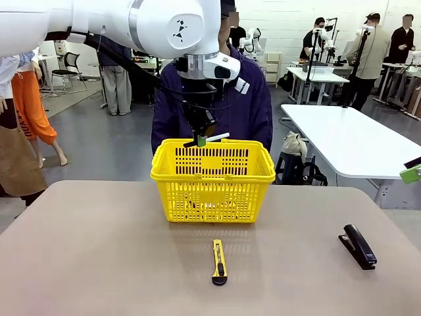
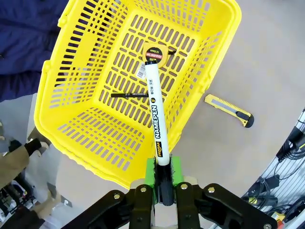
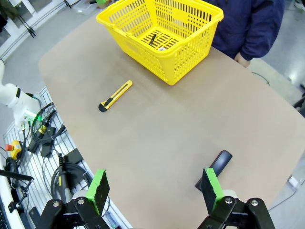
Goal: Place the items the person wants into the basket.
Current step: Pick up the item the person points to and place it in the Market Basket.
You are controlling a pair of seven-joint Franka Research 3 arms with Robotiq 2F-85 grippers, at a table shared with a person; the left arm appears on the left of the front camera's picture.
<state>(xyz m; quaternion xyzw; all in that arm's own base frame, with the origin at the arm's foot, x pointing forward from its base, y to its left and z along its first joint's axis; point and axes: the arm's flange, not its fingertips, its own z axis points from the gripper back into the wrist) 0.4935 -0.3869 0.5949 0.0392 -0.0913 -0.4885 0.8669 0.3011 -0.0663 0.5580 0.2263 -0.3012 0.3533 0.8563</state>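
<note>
You see the white marker point(image 2: 156, 114) mid-frame, clamped by its black cap in the left gripper point(image 2: 162, 183) above the basket point(image 2: 71, 57), presumably for dropping beside the tape measure point(image 2: 153, 52) and pen point(image 2: 128, 95). The right gripper point(image 3: 155, 188), lower frame, gapes empty.

A robotics lab or research workshop is indicated: a large hall with a grey floor point(image 1: 118, 141) and rows of white worktables point(image 1: 352, 141) is seen, people are gathered at far benches, and cables and control boxes point(image 3: 43, 143) are laid beside the counter point(image 1: 99, 263).
</note>
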